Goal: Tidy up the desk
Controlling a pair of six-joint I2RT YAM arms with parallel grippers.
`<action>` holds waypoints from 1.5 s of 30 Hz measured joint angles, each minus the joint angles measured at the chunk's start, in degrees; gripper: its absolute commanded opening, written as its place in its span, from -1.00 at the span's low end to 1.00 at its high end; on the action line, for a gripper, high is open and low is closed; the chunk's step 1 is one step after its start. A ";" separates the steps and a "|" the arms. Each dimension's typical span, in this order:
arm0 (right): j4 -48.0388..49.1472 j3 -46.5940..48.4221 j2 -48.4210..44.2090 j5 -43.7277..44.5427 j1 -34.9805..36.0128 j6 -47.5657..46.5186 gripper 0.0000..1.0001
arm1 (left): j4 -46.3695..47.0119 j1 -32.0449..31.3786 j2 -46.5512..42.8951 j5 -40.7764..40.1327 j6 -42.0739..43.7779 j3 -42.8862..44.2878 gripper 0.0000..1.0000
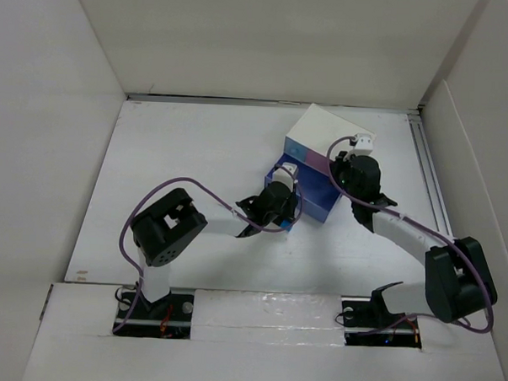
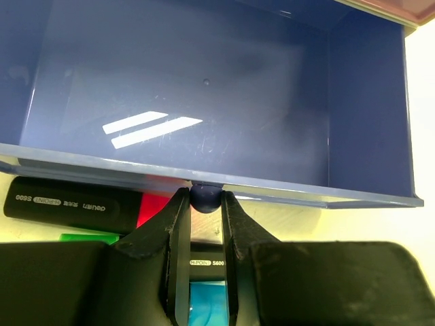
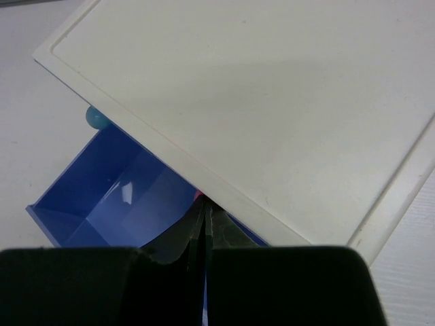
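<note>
The desk (image 1: 180, 153) is a wide white tabletop between white panels. On it stands a small white box (image 1: 324, 130) with a blue drawer (image 2: 204, 88) pulled out; its inside is bare. My left gripper (image 2: 205, 198) is shut on the drawer's dark blue round knob (image 2: 205, 195), and in the top view this gripper (image 1: 287, 207) sits at the box's near left side. My right gripper (image 3: 205, 207) is shut with nothing between its fingers. Its tips rest at the front edge of the box's white top (image 3: 272, 102), above the open drawer (image 3: 115, 190).
Under the drawer's front lie several highlighters: a black-capped one (image 2: 68, 204) with red (image 2: 153, 208) and green (image 2: 85, 238) bodies beside it, and a cyan one (image 2: 207, 299) below my left fingers. A teal knob (image 3: 97, 119) pokes out beneath the box top. White walls (image 1: 45, 148) enclose the desk.
</note>
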 measured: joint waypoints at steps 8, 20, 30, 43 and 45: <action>1.55 0.72 2.23 -2.12 -0.81 0.44 -0.96 | -0.55 0.11 0.31 -0.35 -0.09 0.92 -1.00; 2.01 1.09 3.32 -1.68 -3.39 0.55 -0.74 | -2.99 -0.48 0.33 -0.24 -1.40 -0.20 -0.77; 0.74 1.09 -1.44 -0.66 -0.50 0.42 -0.41 | -5.40 -0.66 -0.24 -1.90 -2.60 -1.22 0.10; -7.30 -2.27 -21.94 -3.80 7.02 -0.28 -1.00 | -7.32 -0.66 -25.03 -5.60 -2.01 -2.73 -0.47; -8.22 -5.49 -24.22 -5.16 9.62 -0.20 -1.00 | -6.84 -0.42 -29.97 -7.48 -1.97 -4.02 -0.84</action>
